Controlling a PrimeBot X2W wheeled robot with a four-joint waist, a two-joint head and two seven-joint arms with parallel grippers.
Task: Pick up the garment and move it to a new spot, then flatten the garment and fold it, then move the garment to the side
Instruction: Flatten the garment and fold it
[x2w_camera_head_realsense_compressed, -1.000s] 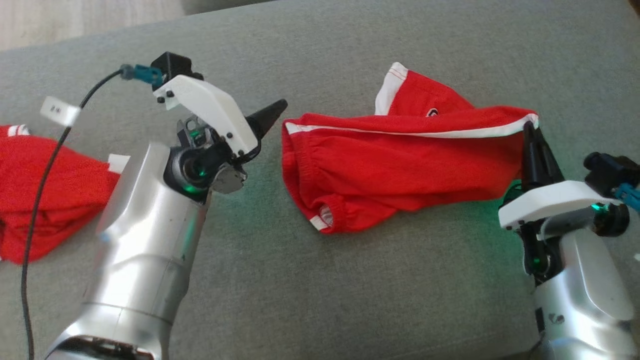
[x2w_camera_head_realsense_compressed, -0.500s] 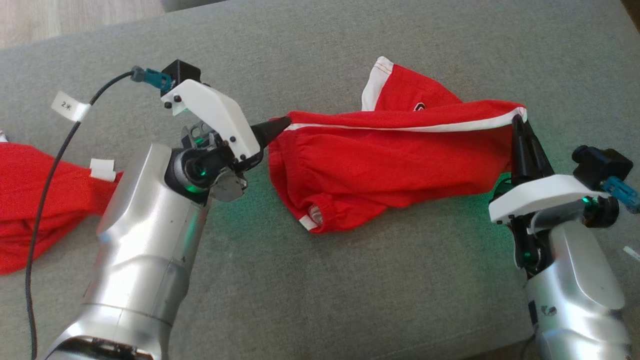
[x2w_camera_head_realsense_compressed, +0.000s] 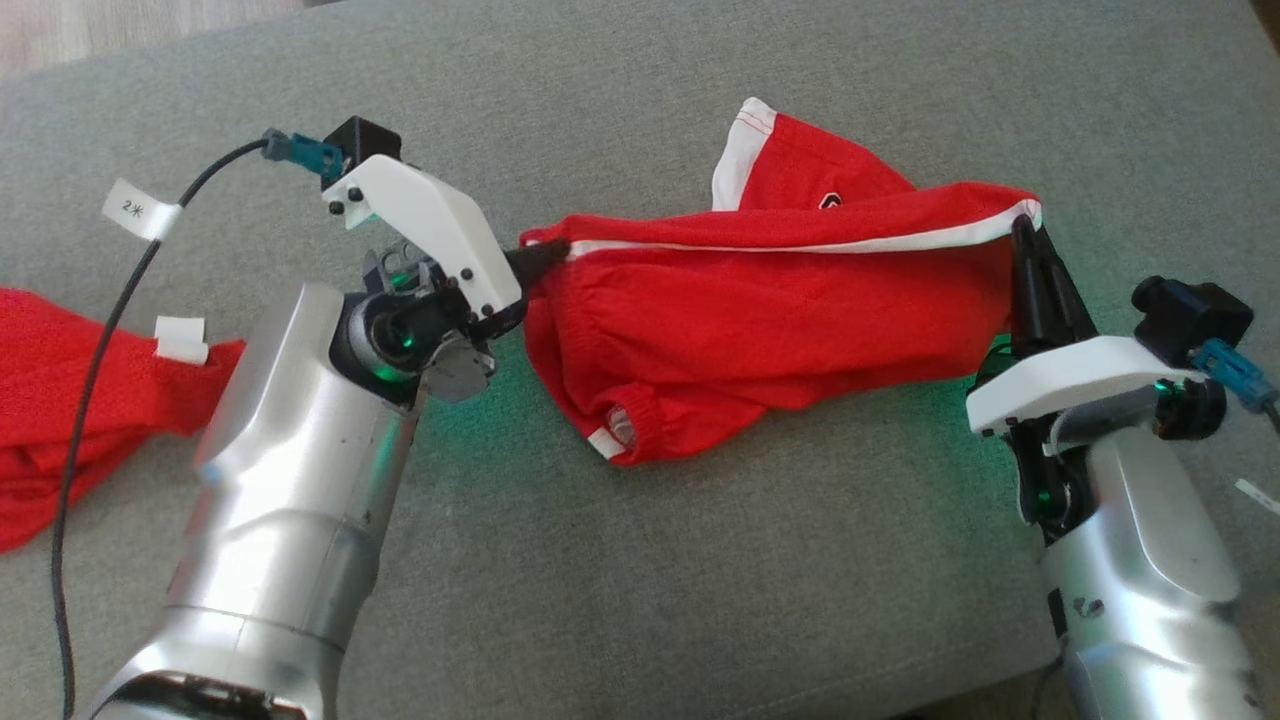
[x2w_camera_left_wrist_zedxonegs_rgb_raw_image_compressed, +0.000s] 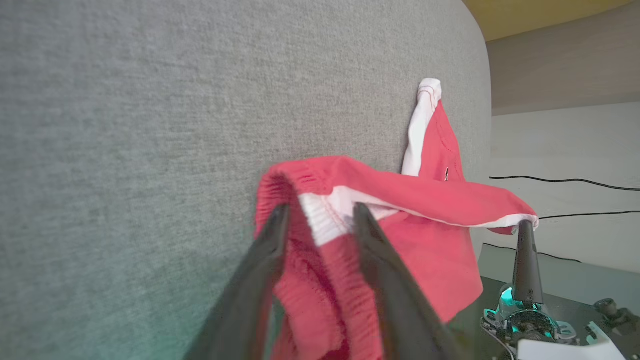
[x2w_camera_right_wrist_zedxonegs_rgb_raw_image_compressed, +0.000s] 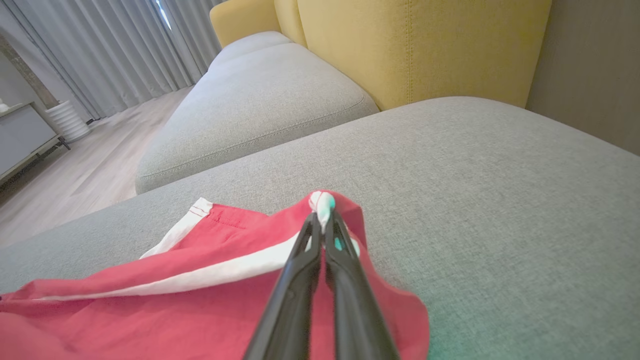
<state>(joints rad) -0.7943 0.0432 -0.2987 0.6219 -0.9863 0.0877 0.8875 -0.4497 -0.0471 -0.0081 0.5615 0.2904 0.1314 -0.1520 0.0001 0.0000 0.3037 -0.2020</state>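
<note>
The garment is a pair of red shorts with white trim, stretched sideways over the grey cushion. My right gripper is shut on the garment's white-edged right corner, which it holds raised; the right wrist view shows that pinch on the cloth. My left gripper is at the garment's left end. In the left wrist view its jaws stand apart, straddling the gathered waistband and white stripe. The right gripper shows there too, at the far corner.
Another red garment lies at the left edge of the cushion. A black cable with a white tag hangs by my left arm. A yellow backrest, a second grey cushion and wood floor lie beyond.
My left gripper has moved right from beside the garment onto its left end, and its jaws have narrowed around the waistband. The right gripper keeps its hold.
</note>
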